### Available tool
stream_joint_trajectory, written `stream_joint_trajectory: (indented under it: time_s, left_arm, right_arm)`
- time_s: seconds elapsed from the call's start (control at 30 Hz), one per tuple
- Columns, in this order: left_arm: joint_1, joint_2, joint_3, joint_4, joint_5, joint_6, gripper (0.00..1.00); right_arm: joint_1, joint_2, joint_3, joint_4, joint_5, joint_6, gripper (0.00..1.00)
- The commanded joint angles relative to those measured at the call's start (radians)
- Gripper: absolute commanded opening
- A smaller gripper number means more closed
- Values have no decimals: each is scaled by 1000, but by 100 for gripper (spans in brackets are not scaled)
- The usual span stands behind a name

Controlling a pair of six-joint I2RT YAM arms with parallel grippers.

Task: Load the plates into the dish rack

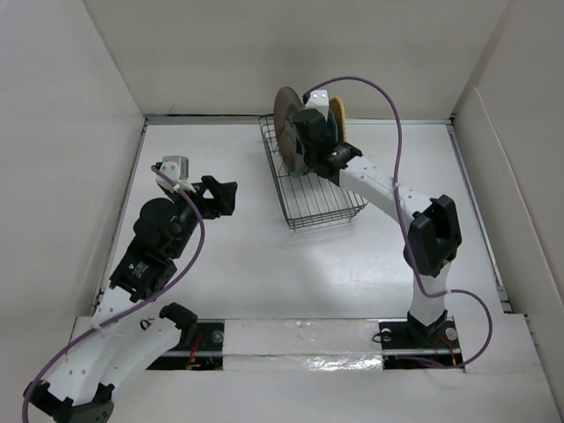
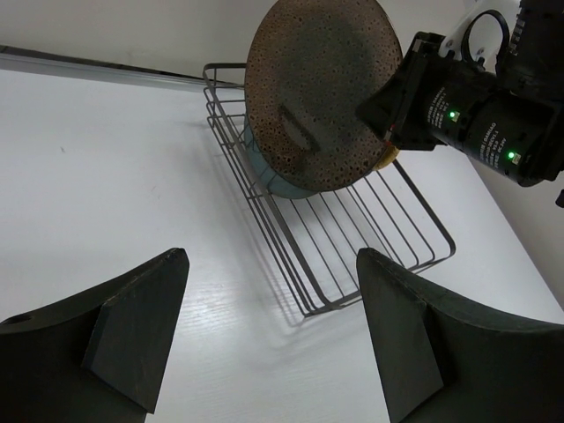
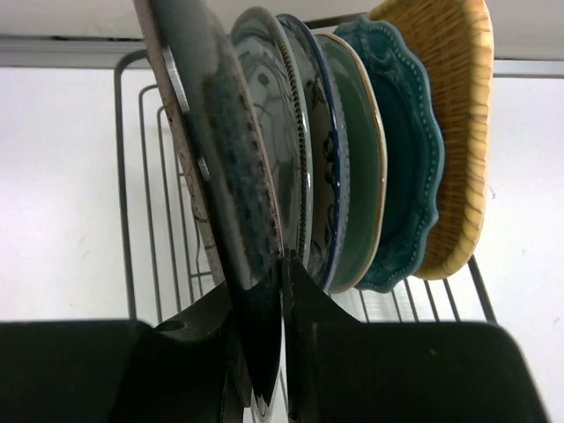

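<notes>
The grey wire dish rack [image 1: 324, 217] stands at the back middle of the table. My right gripper [image 1: 310, 134] is shut on the rim of the large brown plate [image 1: 285, 123] and holds it upright over the rack's far end. In the right wrist view the brown plate [image 3: 211, 132] is edge-on between my fingers [image 3: 352, 352], next to a pale plate [image 3: 273, 132], a white and blue plate [image 3: 324, 159], a green plate [image 3: 359, 167], a teal scalloped plate [image 3: 404, 167] and an orange-tan plate [image 3: 451, 132], all standing in the rack [image 3: 122, 194]. My left gripper [image 1: 225, 196] is open and empty, left of the rack.
White walls close in the table on the left, back and right. The rack's near half [image 2: 352, 238] holds no plates. In the left wrist view the brown plate [image 2: 317, 88] hangs over the rack with the right arm's wrist [image 2: 467, 115] at its right edge.
</notes>
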Motion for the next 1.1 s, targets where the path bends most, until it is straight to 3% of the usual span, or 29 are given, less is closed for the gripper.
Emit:
stream_joint_trajectory:
  time_s: [0.0,0.27,0.47,0.83,1.07]
  left_arm:
    - [-4,-11,7,47,15,10,75]
    - [-4,4,9,41,0,9,75]
    - [-4,17,7,43,8,7,75]
    - [-4,20,7,43,3,9,75]
    - [-4,27,10,41,3,10,75]
  right_arm:
    - [3,-26,107,160,79,5,0]
    - [24,-1,96,144,180,48,0]
    - [25,-79,22,258,266,77,0]
    - [25,29,30,246,147,92,0]
    - [66,98,38,220,168,85,0]
